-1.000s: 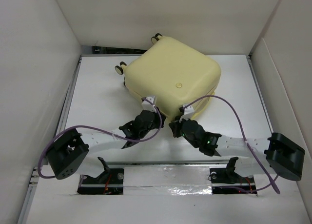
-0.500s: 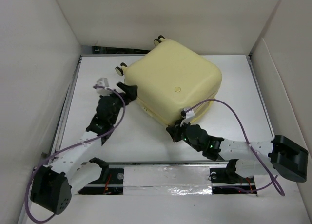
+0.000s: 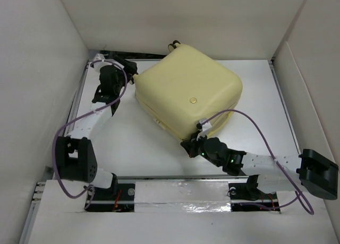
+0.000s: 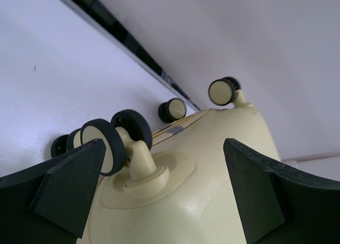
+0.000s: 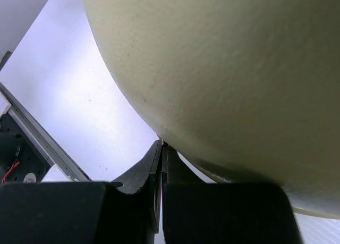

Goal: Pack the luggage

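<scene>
The suitcase (image 3: 188,90) lies shut and skewed at the far middle of the table (image 3: 133,143). The left claw (image 4: 162,175) is spread wide, facing the wheels (image 4: 103,143). The right claw (image 5: 161,159), fingers pressed together, sits under the near corner. Opening it probably calls for bracing the wheel end while prying gently along the seam.

No legible text, nos. or brand names in any view. Small round badge (image 3: 193,100) on suitcase (image 3: 178,76) top: too small to read from overhead cam. Wrist cams: plain shell, no print.
</scene>
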Controlling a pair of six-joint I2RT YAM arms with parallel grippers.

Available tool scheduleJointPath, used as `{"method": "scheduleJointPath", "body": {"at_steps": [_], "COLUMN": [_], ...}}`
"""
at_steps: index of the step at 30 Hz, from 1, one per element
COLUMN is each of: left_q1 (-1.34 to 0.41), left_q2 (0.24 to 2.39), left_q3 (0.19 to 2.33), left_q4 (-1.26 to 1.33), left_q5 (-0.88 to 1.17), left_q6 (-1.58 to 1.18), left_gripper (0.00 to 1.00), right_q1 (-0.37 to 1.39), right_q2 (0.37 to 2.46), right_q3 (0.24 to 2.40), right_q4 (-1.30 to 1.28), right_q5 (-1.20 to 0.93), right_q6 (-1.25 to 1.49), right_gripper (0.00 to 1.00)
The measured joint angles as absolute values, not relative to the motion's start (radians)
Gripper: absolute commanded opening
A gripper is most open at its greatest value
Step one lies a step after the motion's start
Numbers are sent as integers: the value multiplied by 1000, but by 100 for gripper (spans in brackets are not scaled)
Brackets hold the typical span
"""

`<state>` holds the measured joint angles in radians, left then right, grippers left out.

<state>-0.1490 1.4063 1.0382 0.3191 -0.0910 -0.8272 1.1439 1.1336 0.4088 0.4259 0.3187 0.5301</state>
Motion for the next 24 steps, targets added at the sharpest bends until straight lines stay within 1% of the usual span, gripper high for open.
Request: {"method": "scheduleJointPath", "body": {"at_steps": [7, 13, 15, 17, 19, 22, 23, 24], "left_q1": [-149, -147, -147, -147, -144, -139, -137, -135], "left_q2": [1596, 1658, 1673, 1688, 1695, 1710, 1715, 1721], "left_q3": [1124, 1158, 1175, 1188, 1194, 1194, 1194, 1194], "left_q4": [254, 255, 260, 271, 279, 287, 295, 303], "left_q5": [-35, 15, 25, 34, 40, 52, 57, 59], "left_q6": [-828, -849, -855, -860, -870, -884, -890, -908], "left_gripper": [89, 84, 80, 72, 67, 55, 40, 30], "right_q1": [1144, 1144, 1144, 1144, 1144, 1144, 1144, 1144], "right_q2": [1133, 1122, 1115, 1112, 1109, 1104, 1103, 1100], "right_q3": [408, 395, 391, 388, 382, 378, 378, 377], "right_q4": [426, 431, 431, 431, 435, 436, 436, 436], "right_q5": [318, 312, 309, 308, 307, 307, 307, 307], "right_q6": [529, 529, 529, 531, 537, 547, 549, 551], "right_gripper": [0, 0, 0, 0, 0, 0, 0, 0]}}
